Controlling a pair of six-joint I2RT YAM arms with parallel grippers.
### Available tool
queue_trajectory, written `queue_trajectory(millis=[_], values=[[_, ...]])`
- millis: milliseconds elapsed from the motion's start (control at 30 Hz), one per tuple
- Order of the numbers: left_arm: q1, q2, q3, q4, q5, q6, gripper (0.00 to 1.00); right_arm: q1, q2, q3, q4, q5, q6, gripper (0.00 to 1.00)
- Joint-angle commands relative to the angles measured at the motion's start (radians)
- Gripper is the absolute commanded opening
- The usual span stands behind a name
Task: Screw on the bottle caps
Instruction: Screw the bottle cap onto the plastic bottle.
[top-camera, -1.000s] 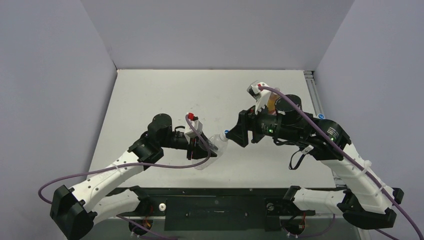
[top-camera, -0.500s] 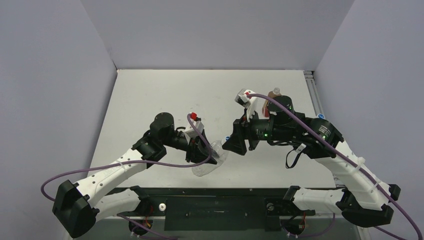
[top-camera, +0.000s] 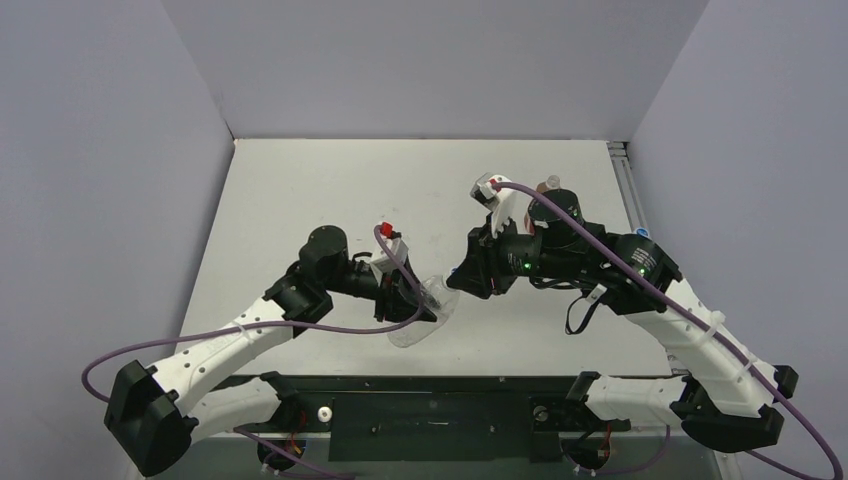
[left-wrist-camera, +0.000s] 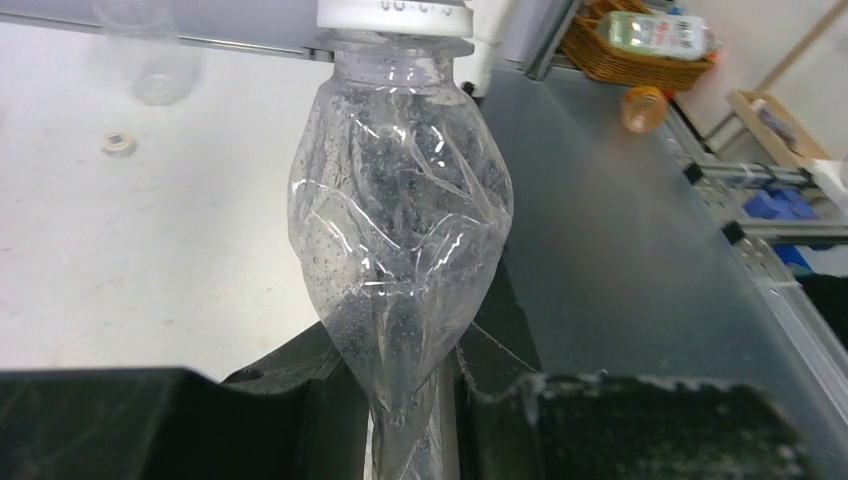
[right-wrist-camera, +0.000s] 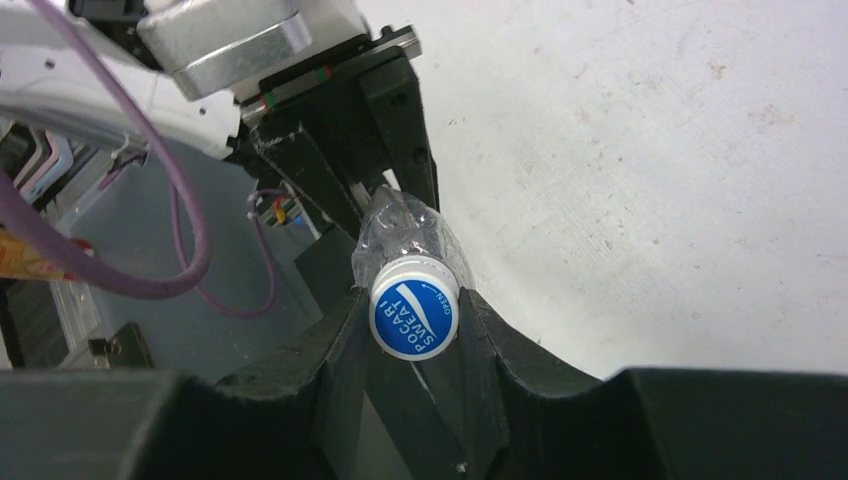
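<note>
Blue-and-white cap (right-wrist-camera: 413, 320) sits on the neck of the clear bottle (left-wrist-camera: 400, 240), pinched at its rim between the fingers of the right gripper (right-wrist-camera: 412, 312). Just ahead of that pincer the bottle body is crumpled and tilted, lifted off the table (top-camera: 300, 190). Its middle is clamped in the left gripper (left-wrist-camera: 405, 400), jaws pressed tight. Ahead-left of the left pincer, on the table: small ring-shaped item (left-wrist-camera: 118, 144); farther on, a clear container (left-wrist-camera: 145, 50), blurred. Behind the right arm (top-camera: 640, 280) stands the amber bottle (top-camera: 551, 186), mostly hidden.

White table (left-wrist-camera: 150, 260); wicker basket (left-wrist-camera: 640, 68) off its edge
</note>
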Motion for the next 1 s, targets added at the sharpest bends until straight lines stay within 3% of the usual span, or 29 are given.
queue_trajectory(millis=[0, 100, 267, 400, 567, 633, 700, 767, 833, 967], values=[[-0.028, -0.061, 0.007, 0.08, -0.337, 0.049, 0.0, 0.008, 0.006, -0.048, 0.083, 0.094, 0.144, 0.07], [-0.084, -0.109, -0.025, 0.11, -0.65, 0.134, 0.0, 0.006, 0.039, -0.046, 0.056, 0.197, 0.224, 0.05], [-0.192, -0.128, -0.048, 0.16, -0.969, 0.254, 0.0, 0.002, 0.102, -0.013, 0.005, 0.349, 0.348, 0.02], [-0.252, -0.107, -0.046, 0.182, -1.091, 0.324, 0.0, 0.003, 0.143, -0.002, -0.004, 0.448, 0.405, 0.02], [-0.263, -0.1, -0.047, 0.162, -1.117, 0.322, 0.0, 0.006, 0.146, 0.014, 0.02, 0.481, 0.431, 0.03], [-0.262, -0.1, -0.047, 0.138, -1.132, 0.315, 0.0, 0.005, 0.138, 0.022, 0.03, 0.486, 0.428, 0.09], [-0.256, -0.098, -0.037, 0.1, -1.14, 0.309, 0.0, 0.006, 0.126, 0.029, 0.038, 0.487, 0.419, 0.22], [-0.24, -0.089, -0.018, 0.059, -1.138, 0.294, 0.0, 0.006, 0.114, 0.043, 0.04, 0.484, 0.397, 0.5], [-0.218, -0.078, -0.003, 0.023, -1.125, 0.274, 0.0, 0.006, 0.1, 0.062, 0.037, 0.469, 0.366, 0.64], [-0.172, -0.065, 0.013, -0.027, -1.051, 0.243, 0.0, 0.005, 0.044, 0.077, 0.041, 0.449, 0.303, 0.76]])
